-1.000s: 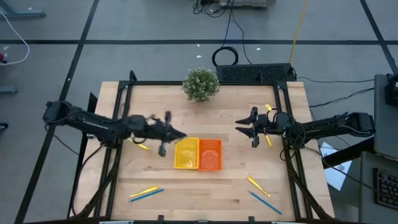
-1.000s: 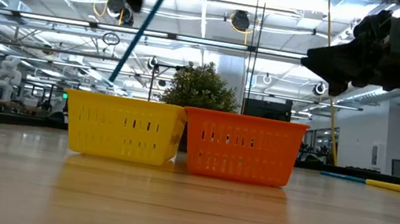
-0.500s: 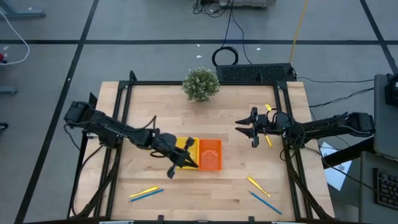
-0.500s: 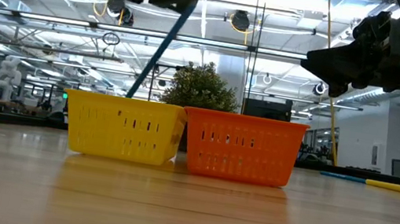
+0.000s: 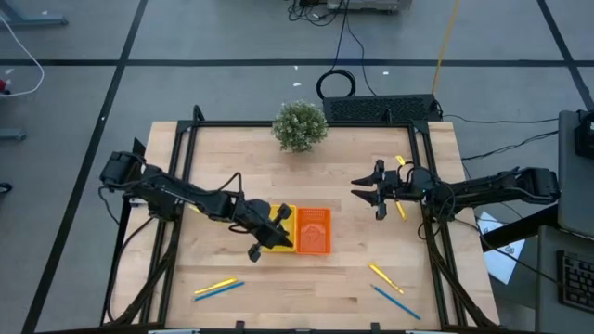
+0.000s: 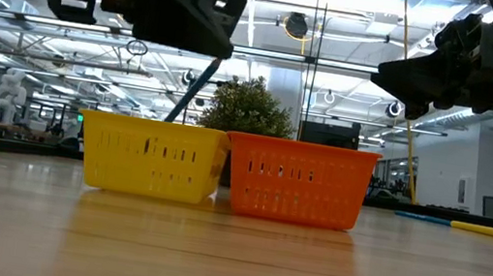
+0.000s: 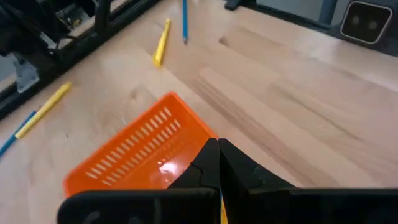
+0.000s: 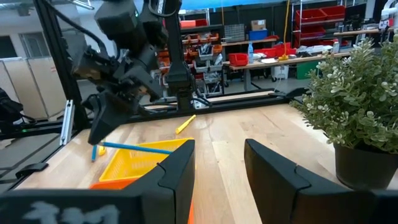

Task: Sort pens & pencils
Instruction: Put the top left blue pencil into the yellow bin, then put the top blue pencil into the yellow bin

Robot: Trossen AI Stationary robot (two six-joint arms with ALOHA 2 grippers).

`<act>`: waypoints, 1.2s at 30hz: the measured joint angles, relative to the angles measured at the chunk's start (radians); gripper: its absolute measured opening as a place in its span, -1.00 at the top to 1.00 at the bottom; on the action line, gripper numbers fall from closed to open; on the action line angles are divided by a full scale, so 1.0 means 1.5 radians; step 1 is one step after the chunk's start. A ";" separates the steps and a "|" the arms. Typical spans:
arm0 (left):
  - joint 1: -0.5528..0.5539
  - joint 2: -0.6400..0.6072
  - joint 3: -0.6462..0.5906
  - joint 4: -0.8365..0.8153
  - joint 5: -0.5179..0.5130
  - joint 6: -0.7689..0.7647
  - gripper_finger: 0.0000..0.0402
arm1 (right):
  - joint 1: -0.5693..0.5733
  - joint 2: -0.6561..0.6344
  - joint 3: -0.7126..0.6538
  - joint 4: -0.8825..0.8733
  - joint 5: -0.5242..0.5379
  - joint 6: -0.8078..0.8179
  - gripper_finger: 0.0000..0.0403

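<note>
The left gripper hangs over the yellow tray, its fingers pinched shut on a blue pencil that slants across the tray's rim, the lower end hidden behind the tray wall in the low view. The grip itself is masked by the gripper's body from above. The orange tray sits touching the yellow one. The right gripper waits above the table's right side, fingers half apart, holding nothing. Other pens and pencils lie near the table's edges, and one yellow pen lies partly hidden under the right arm.
</note>
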 joint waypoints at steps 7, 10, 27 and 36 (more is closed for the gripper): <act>0.004 -0.001 0.001 0.008 -0.001 -0.032 0.96 | 0.000 0.000 0.000 0.000 0.000 0.000 0.36; 0.004 -0.001 0.001 0.008 -0.003 -0.038 0.92 | 0.000 0.000 0.000 0.000 0.000 0.000 0.36; 0.004 -0.001 0.001 -0.001 -0.053 -0.094 0.57 | 0.000 0.000 0.000 0.000 0.000 0.000 0.36; 0.002 -0.153 -0.001 -0.093 -0.158 -0.179 0.43 | 0.000 0.000 0.000 0.000 0.000 0.000 0.36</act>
